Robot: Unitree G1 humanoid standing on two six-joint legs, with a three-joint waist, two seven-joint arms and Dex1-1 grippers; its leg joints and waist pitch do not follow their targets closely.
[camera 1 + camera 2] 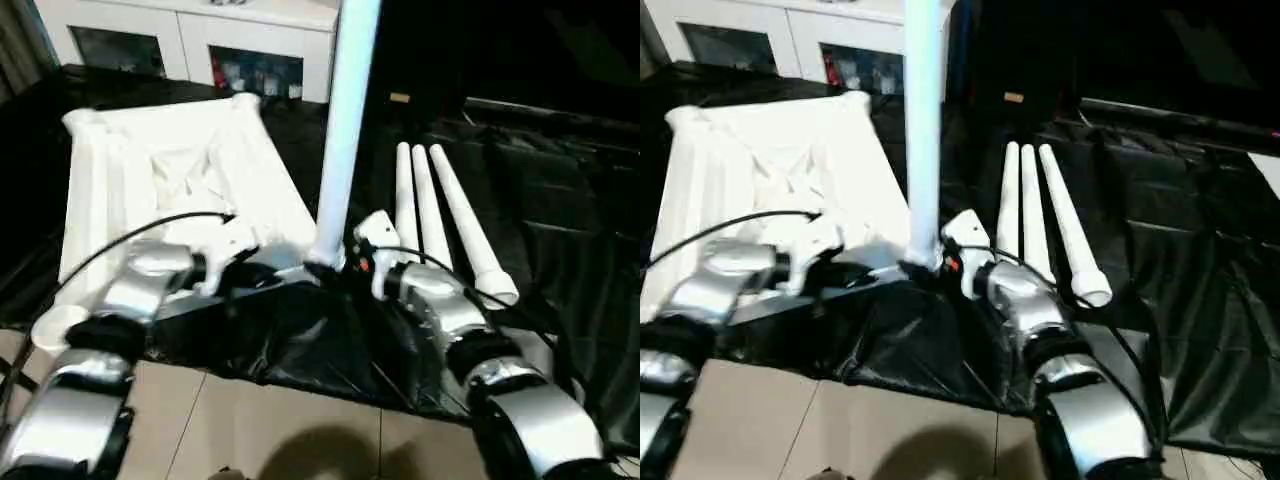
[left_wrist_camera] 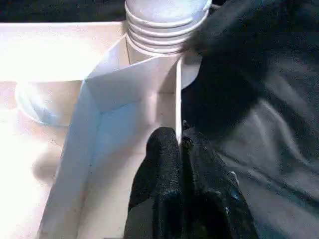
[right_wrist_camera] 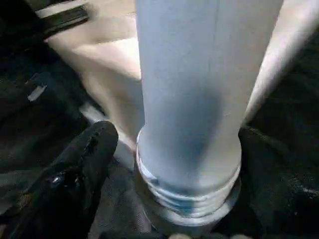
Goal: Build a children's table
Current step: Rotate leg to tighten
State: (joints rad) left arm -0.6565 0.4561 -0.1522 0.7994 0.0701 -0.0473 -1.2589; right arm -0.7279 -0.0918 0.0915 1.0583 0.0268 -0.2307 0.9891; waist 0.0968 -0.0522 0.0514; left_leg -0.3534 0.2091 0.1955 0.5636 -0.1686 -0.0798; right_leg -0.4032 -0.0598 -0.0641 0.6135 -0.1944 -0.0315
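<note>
You had the tabletop [image 1: 170, 170] lying underside up on the black sheet [image 1: 560, 200], left of centre, ribs facing the head camera. Your left gripper [image 2: 180, 144] sat at its near right corner. The left wrist view gave what the head views didn't: both black fingers pressed together on a thin upright rib of the tabletop, pinching that wall, with the ribbed socket collar [image 2: 167, 25] just beyond. From the head views, that grip was hidden behind the forearm and cable [image 1: 130, 235].

At centre, one leg [image 1: 345, 120] stood upright in that near right corner socket, its top running out of the picture. Your right gripper [image 1: 345, 265] was at the leg's base. In the right wrist view, the leg's threaded end [image 3: 187, 199] was seated at the socket, threads partly exposed, and one black finger [image 3: 75, 174] lay beside it to one side; the other finger was out of sight, so you couldn't tell if that gripper was clamped or loose.

To the right, three spare legs [image 1: 430, 215] lay side by side on the sheet, touching or nearly so, wide ends toward you.

Behind everything stood a white cabinet [image 1: 190, 40] with glass doors, with blurred items on the shelves behind the glass.
</note>
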